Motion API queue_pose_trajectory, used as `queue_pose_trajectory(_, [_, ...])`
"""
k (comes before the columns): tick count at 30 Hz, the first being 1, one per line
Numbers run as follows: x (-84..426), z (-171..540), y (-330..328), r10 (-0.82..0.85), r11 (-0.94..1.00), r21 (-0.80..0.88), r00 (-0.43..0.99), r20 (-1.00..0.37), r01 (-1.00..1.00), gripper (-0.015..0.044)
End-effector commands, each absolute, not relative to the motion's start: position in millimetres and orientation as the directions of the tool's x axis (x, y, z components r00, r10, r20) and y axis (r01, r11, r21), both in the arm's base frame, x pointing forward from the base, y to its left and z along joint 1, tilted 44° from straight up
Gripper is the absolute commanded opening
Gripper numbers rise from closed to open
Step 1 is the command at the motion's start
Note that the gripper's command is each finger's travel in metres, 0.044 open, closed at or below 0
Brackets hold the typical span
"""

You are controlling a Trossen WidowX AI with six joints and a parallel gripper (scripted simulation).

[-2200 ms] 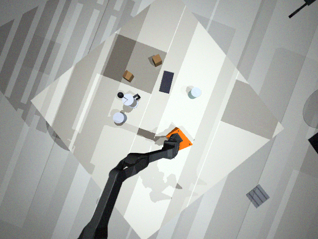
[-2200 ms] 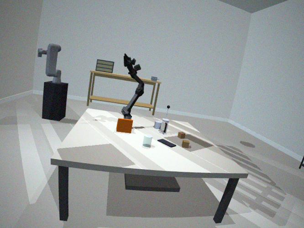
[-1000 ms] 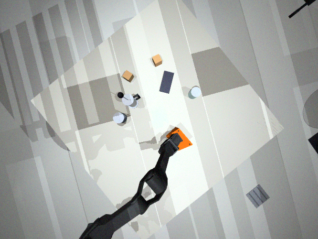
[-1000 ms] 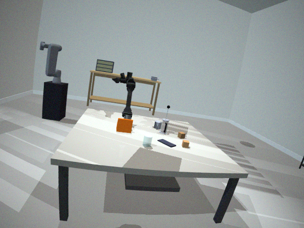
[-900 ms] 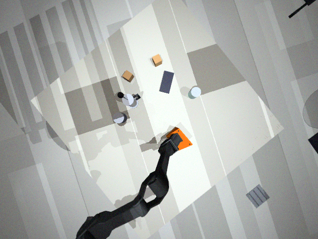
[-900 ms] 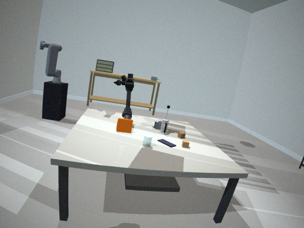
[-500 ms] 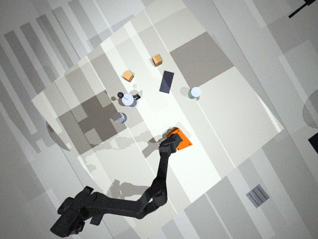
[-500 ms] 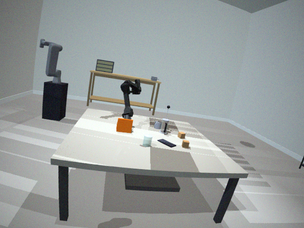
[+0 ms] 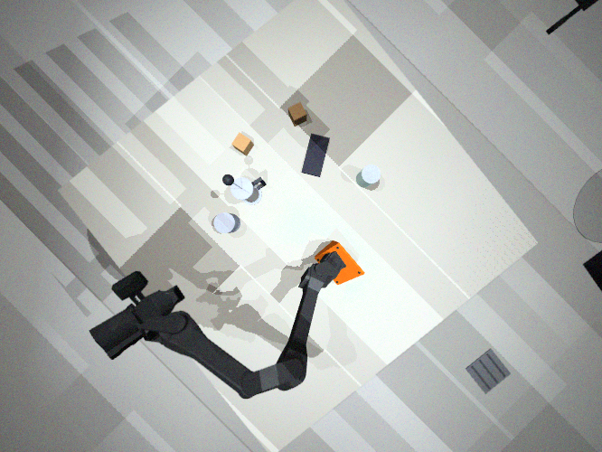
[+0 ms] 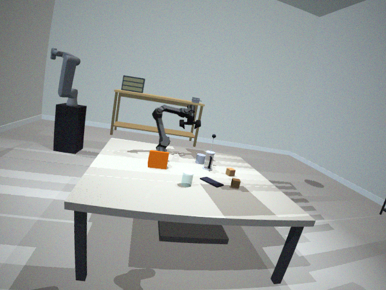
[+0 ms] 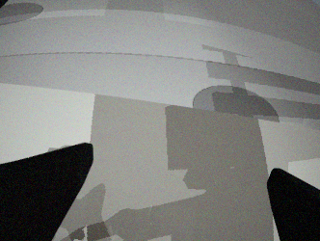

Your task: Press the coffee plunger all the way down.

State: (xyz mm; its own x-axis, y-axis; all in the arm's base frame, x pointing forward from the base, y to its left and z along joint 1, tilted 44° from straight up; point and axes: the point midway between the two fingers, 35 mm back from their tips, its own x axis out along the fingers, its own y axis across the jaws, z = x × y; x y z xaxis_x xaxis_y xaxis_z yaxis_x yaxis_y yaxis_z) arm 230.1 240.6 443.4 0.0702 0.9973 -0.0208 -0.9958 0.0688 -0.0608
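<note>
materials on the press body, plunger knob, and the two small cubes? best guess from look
Press body: looks like clear glass, see-through wall, with a dark handle.
Plunger knob: matte black ball, plastic or rubber; can't tell which. Its thin rod looks like metal.
Two cubes: flat tan and brown faces, probably wood or cardboard; no grain visible.

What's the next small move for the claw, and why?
Probably carry the open claw sideways toward the black ball knob of the glass coffee press, staying above it. The knob sits high on its raised rod, unpressed, and the claw holds nothing and hangs away from both the press and the orange block. The grey cylinder stands close beside the press, so a high approach seems safer.
</note>
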Motion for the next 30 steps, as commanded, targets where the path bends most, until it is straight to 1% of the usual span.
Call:
queue_pose_trajectory(1, [281,410,196,0.971,0.231,0.074,0.226,-0.074,-0.970,0.0440])
queue_pose_trajectory(7, [328,367,125,0.903,0.429,0.223,0.408,-0.135,-0.875,0.0440])
queue_pose_trajectory(13, [352,324,44,0.806,0.585,0.390,0.562,-0.184,-0.711,0.0440])
queue_pose_trajectory(19, [351,282,-41,0.687,0.672,0.552,0.693,-0.218,-0.493,0.0440])
queue_pose_trajectory(24, [336,252,-103,0.586,0.685,0.653,0.776,-0.232,-0.323,0.0440])
queue_pose_trajectory(27, [334,250,-109,0.560,0.689,0.668,0.791,-0.245,-0.281,0.0440])
queue_pose_trajectory(30, [334,243,-104,0.560,0.690,0.668,0.790,-0.247,-0.280,0.0440])
